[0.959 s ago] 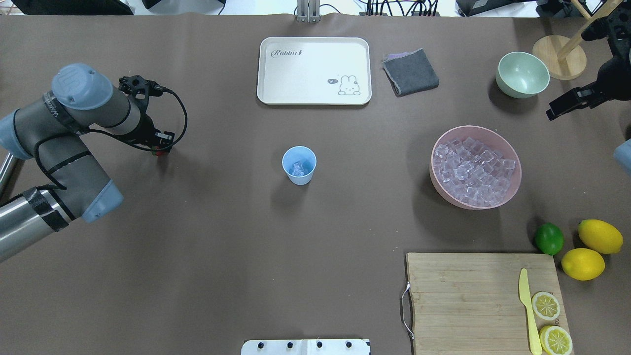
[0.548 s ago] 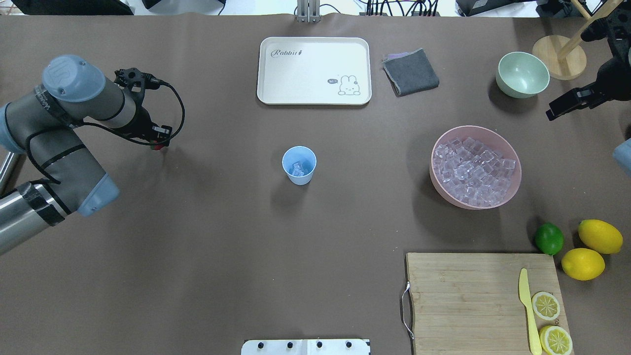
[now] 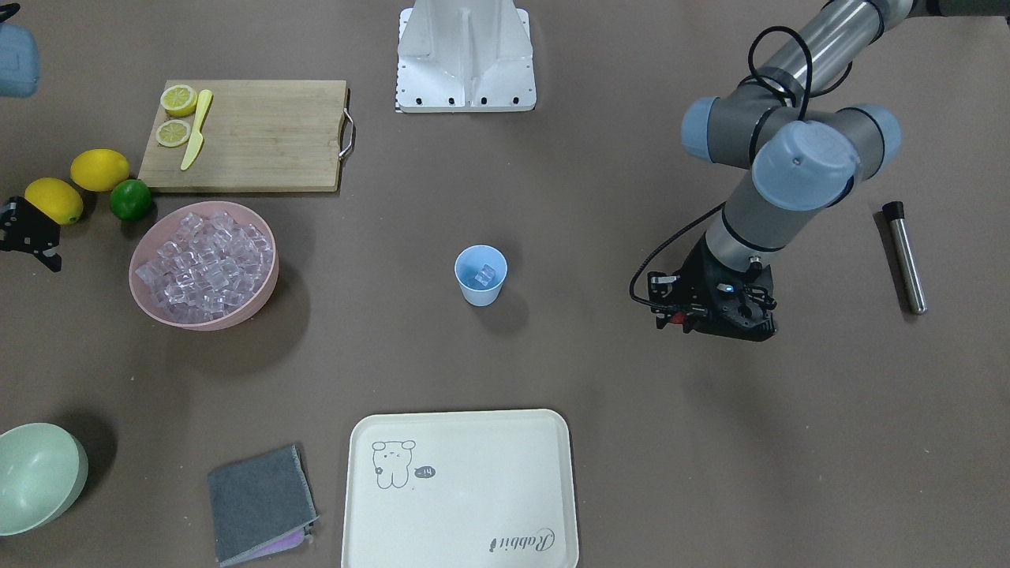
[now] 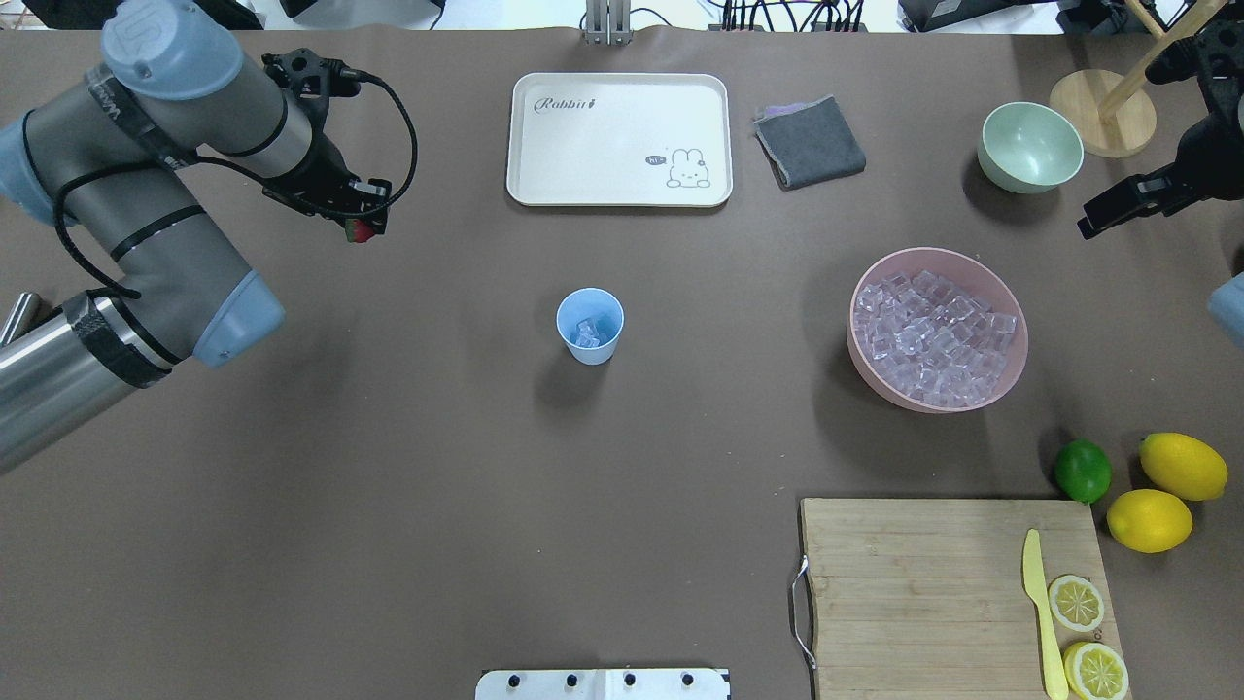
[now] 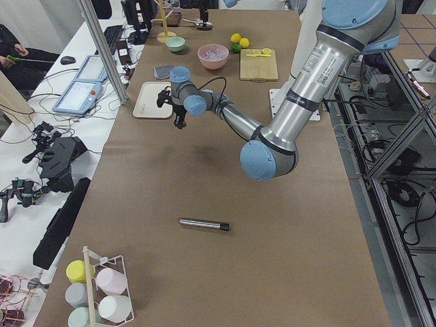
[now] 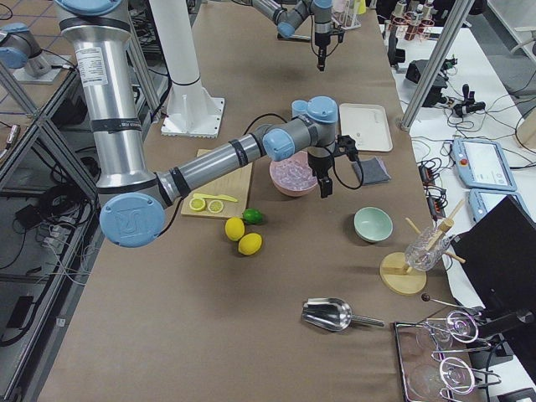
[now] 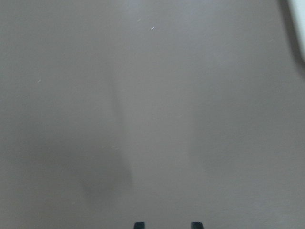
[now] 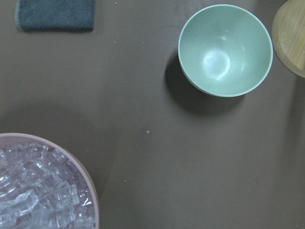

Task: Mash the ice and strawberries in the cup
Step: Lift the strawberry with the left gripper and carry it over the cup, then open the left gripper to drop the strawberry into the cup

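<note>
Currently, step in hand: carrying fruit to the vessel. Item one, my left gripper (image 4: 364, 223), closed on the strawberry (image 4: 360, 231), whose red body and green top show at the fingertips; it is held clear of the table at the far left, well apart from the cup (image 4: 591, 356). Item two, the cup, upright at table centre, with a few cubes of ice (image 4: 587, 332) already inside. Item three, the pink bowl (image 4: 855, 340), right of the cup, heaped with more ice. Item four, my right gripper (image 4: 1090, 222), idle at the far right; it is open. Item five, a metal rod (image 3: 903, 256), lying flat at my left. Next move, as I judge it: travel right until over the cup's mouth, centre there, then release the strawberry onto the ice.
</note>
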`<state>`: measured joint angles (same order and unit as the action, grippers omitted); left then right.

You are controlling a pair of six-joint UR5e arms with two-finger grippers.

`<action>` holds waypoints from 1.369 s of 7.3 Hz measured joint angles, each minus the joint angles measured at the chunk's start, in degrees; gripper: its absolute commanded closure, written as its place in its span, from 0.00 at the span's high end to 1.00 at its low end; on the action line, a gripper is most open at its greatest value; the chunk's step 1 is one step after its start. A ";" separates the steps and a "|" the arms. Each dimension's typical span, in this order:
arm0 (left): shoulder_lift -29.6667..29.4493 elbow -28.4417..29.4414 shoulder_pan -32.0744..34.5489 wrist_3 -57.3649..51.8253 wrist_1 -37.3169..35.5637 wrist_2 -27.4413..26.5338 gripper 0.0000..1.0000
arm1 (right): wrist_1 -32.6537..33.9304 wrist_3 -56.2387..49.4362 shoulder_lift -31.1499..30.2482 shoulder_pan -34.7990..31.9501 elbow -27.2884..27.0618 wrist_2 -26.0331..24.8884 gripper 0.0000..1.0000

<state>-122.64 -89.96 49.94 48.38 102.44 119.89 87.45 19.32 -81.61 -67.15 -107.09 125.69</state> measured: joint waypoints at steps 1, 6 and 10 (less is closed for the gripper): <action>-1.61 -1.83 -0.98 3.39 -2.37 -0.18 0.32 | 0.00 -0.02 0.07 0.00 0.30 0.00 0.99; -11.00 -3.12 -16.29 25.17 -3.47 -13.90 0.32 | 0.00 -0.02 0.58 -0.05 0.38 0.36 0.99; -12.37 2.19 -19.51 26.55 4.20 -18.56 0.71 | -0.03 -0.07 0.47 -0.22 0.09 0.64 0.99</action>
<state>-135.01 -87.78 30.44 74.94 106.64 101.33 87.42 19.25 -81.13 -67.37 -106.99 126.33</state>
